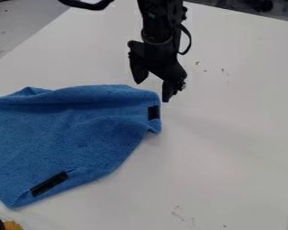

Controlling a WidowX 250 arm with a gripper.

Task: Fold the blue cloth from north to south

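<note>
Our end effector [152,92] is wide open, holding nothing; the blue cloth [68,134] is ruffled up top, but we reckon most folding remains.

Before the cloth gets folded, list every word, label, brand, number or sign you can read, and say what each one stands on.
There is no text that I can read.
Blue cloth: no lettering to be made out, nor on its black patches.
White table: only small dark marks, which form no readable word or number.
Pincer: nothing legible.
</note>
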